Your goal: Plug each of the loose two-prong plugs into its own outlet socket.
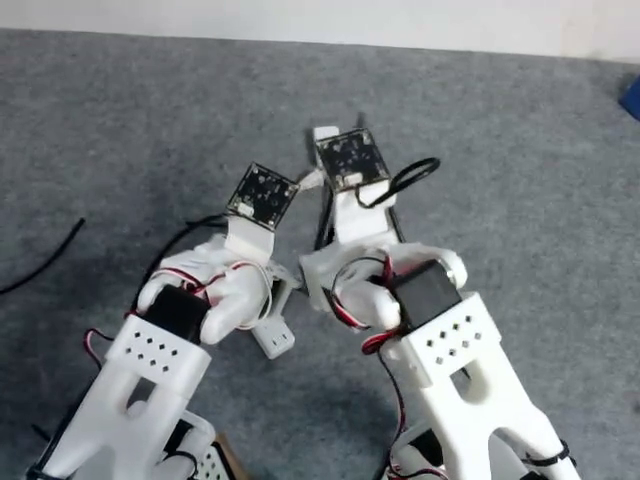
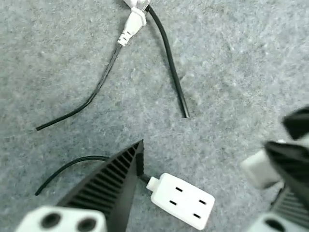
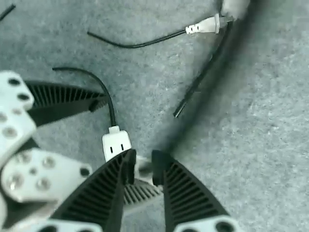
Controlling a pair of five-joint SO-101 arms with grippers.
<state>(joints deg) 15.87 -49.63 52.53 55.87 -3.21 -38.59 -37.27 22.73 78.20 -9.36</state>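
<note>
- The right gripper (image 3: 143,157) is clamping down on a small white plug (image 3: 144,170), pinching it between both tips high over the grey carpet (image 1: 520,150).
- That plug is hanging well above the white outlet socket (image 2: 182,200), not going into its slots. The socket is lying flat on the carpet with its slots facing up.
- The socket's black cord (image 2: 72,166) is curving away and passing under the left gripper (image 3: 98,103), which is hovering open well above the cord.
- Farther out, a second white plug (image 2: 131,26) is lying on the carpet, with its thin black lead (image 2: 99,89) trailing off. Its front end is meeting another white piece (image 2: 137,3) at the edge, and I cannot make out whether it is seated.
- A thicker black cable (image 2: 170,63) is running beside it, ending in a bare tip.
</note>
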